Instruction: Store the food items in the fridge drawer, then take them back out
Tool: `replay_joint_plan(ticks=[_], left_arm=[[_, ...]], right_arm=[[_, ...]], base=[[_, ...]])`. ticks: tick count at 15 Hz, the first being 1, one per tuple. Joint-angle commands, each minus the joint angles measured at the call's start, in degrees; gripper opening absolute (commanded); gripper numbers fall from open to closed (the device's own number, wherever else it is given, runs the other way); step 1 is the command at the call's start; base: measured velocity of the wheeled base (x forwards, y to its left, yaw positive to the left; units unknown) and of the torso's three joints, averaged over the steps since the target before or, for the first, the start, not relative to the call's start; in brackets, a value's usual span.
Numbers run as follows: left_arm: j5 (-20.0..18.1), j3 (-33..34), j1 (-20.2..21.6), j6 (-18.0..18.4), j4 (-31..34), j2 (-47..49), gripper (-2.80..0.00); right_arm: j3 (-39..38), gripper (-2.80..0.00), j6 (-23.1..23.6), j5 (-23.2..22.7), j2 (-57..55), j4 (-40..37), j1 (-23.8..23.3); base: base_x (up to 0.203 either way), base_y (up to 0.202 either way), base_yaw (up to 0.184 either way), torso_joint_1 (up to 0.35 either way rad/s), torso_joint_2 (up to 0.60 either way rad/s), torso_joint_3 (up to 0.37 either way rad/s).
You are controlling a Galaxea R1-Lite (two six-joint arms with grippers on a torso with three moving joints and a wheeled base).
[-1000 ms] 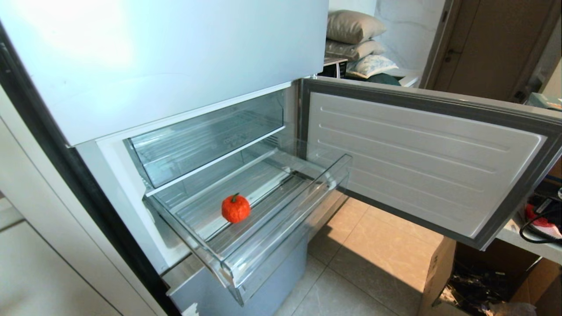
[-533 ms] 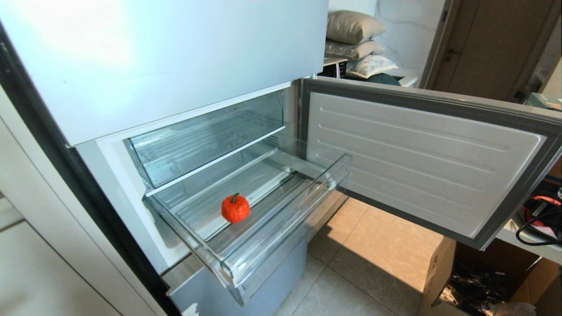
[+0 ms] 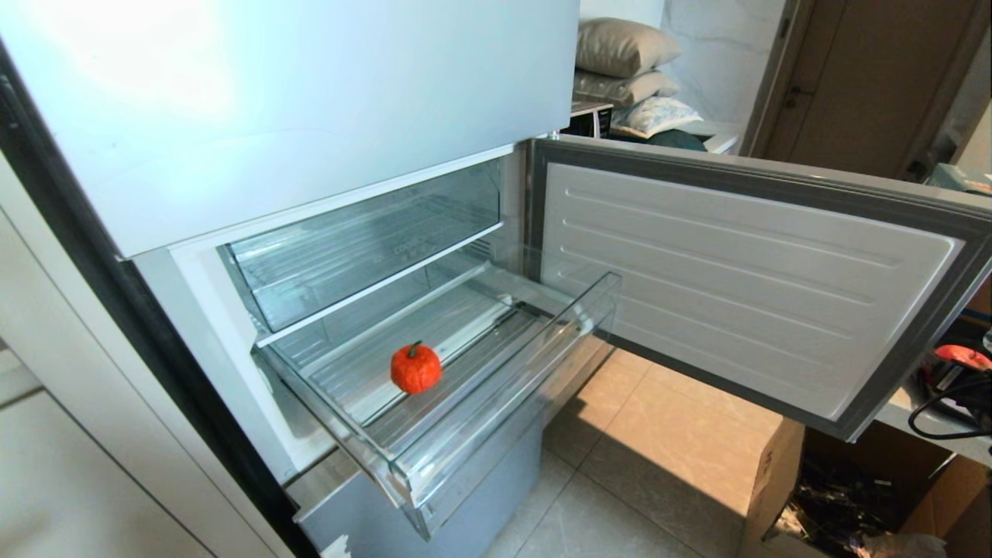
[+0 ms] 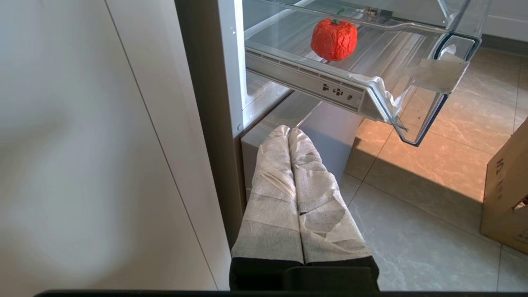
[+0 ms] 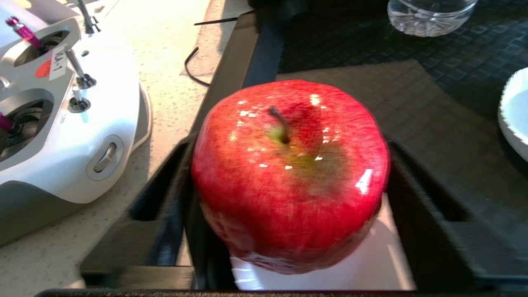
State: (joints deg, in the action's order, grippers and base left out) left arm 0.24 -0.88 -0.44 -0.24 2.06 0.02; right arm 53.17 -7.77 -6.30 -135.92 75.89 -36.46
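One bumpy orange-red tangerine (image 3: 416, 369) lies in the clear plastic fridge drawer (image 3: 496, 403), pulled out. One shiny red apple (image 5: 288, 173) sits between the right tool's (image 5: 288, 214) black fingers (image 5: 165, 206), over a dark mat (image 5: 412, 90); whether they pinch it cannot be told. Left tool (image 4: 288, 134) pressed together below the drawer.

A home, apparently lived in: a white fridge (image 3: 294, 101) stands open on a beige tiled floor (image 3: 666, 434), stacked pillows (image 3: 624, 46) sit beyond it beside a brown wooden door (image 3: 868, 77), and a cardboard box (image 3: 775, 480) rests nearby.
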Motion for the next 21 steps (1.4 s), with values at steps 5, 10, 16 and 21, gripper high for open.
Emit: replay_joint_plan(ticks=[5, 10, 16, 21], left_arm=[[0.0, 0.0, 0.0, 0.0, 0.0, 0.0, -2.8], [0.0, 0.0, 0.0, 0.0, 0.0, 0.0, -2.8], [0.0, 0.0, 0.0, 0.0, 0.0, 0.0, -2.8], [0.0, 0.0, 0.0, 0.0, 0.0, 0.0, -2.8]], right_arm=[[-0.9, -2.8, -0.5, 0.3, 6.2, -4.5, -0.5], [-10.0, -2.8, -0.5, 0.7, 27.6, -15.0, -4.6], [-33.4, -2.8, 7.3, -2.6, 67.7, -29.7, -2.6], [-48.5, -2.8, 9.7, -4.0, 96.6, -44.0, 26.8]], base=[[0.0, 0.0, 0.0, 0.0, 0.0, 0.0], [0.0, 0.0, 0.0, 0.0, 0.0, 0.0], [0.0, 0.0, 0.0, 0.0, 0.0, 0.0], [0.0, 0.0, 0.0, 0.0, 0.0, 0.0]])
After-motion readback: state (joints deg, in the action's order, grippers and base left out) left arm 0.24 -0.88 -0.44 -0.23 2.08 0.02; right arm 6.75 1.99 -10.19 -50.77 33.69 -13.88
